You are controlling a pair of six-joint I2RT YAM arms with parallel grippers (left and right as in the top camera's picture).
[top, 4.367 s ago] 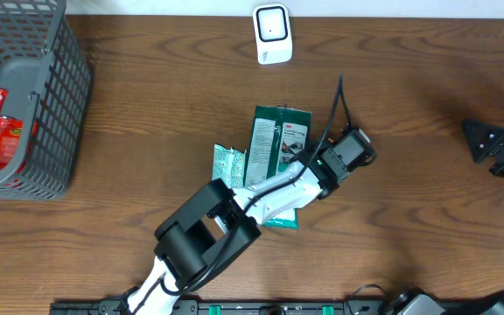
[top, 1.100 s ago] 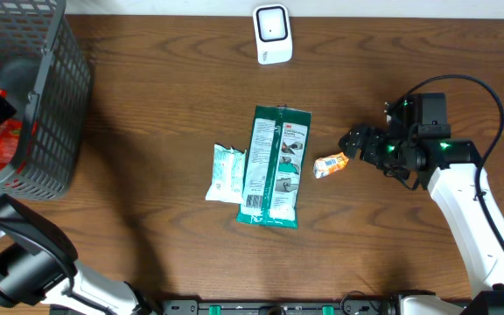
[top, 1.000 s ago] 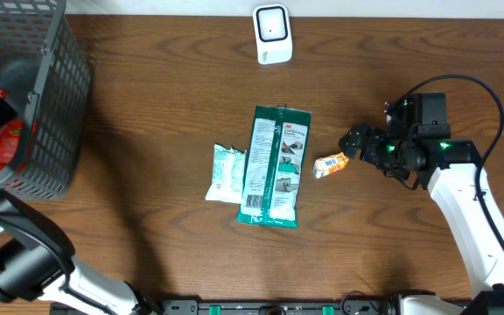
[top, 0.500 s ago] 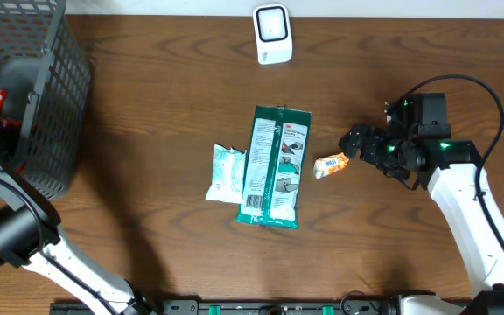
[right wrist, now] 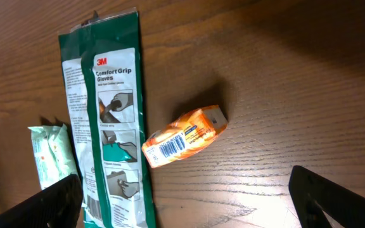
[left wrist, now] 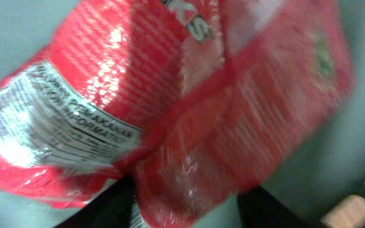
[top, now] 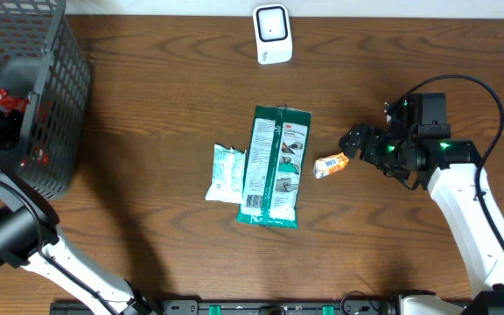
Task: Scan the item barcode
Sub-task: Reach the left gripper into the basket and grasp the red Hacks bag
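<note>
Now the left gripper (left wrist: pixel 185 206) is in the basket (top: pixel 59 79), fingers either side of the red packet (left wrist: pixel 170 107). I cannot tell if it grips. The right gripper (top: pixel 357 142) is wide and empty. Next: squeeze, lift, and show the barcode to the scanner (top: pixel 271 33).

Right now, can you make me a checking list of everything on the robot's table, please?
surface: brown wooden table, no spills seen.
job's things: white scanner at the far edge; orange box lying flat, barcode facing up.
clutter: green 3M gloves pack touching a pale green packet; grey plastic basket holding a red packet.
grippers: left fingers in the basket at the red packet, grip unclear; right fingers wide open beside the orange box, not touching it.
cables: black cable looping above the right arm.
surroundings: nothing seen.
</note>
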